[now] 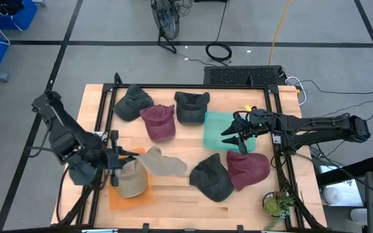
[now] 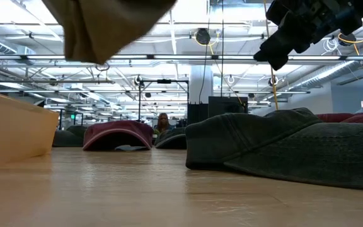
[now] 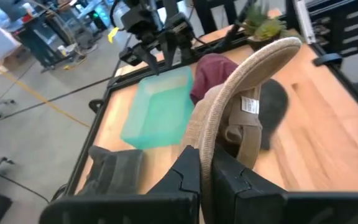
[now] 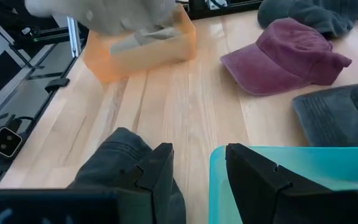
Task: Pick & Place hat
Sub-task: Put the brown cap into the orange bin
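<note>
The left wrist view shows the left gripper [image 3: 205, 163] with its two dark fingers pinched shut on the curved brim of a tan cloth cap [image 3: 238, 102], which rises straight out from between the jaws with its white inner label showing. Seen from above, that cap [image 1: 149, 167] juts out to the right of the translucent orange plastic bin [image 1: 129, 194], which sits directly under the jaws at the wooden table's [image 1: 173, 194] near left edge. Beyond the held cap lie a dark grey cap [image 1: 213, 177] and a maroon cap [image 1: 247, 168], side by side and touching. The right gripper [image 1: 230, 140] hovers with its jaws parted and nothing between them, above the near edge of a translucent teal plastic bin [image 1: 216, 129], with the dark grey cap just below and ahead of its fingers [image 4: 157, 171]. Farther off from both grippers, another maroon cap [image 1: 158, 121] lies between two more dark grey caps [image 1: 133, 102] along the far side of the table.
</note>
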`<act>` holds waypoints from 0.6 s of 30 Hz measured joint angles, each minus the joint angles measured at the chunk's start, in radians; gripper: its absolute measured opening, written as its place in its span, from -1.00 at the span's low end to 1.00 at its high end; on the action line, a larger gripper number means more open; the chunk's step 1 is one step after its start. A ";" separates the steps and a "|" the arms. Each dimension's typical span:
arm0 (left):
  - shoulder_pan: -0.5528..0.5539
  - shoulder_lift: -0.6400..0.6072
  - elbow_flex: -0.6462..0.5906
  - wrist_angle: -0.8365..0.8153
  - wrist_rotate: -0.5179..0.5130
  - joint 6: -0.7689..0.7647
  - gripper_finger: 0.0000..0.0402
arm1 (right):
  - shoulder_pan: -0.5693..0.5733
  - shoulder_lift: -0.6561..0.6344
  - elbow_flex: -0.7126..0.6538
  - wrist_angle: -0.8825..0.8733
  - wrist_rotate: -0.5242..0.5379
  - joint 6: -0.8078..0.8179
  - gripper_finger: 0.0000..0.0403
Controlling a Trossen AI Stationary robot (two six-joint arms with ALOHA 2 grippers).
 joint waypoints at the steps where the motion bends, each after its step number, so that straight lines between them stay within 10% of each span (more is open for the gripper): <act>1: -0.011 -0.002 0.016 -0.029 -0.001 -0.009 -0.94 | 0.000 0.000 -0.002 0.001 0.000 0.000 -0.34; 18: -0.072 -0.119 0.059 -0.626 0.155 -0.656 -0.94 | 0.000 0.000 -0.009 -0.009 0.000 0.043 -0.36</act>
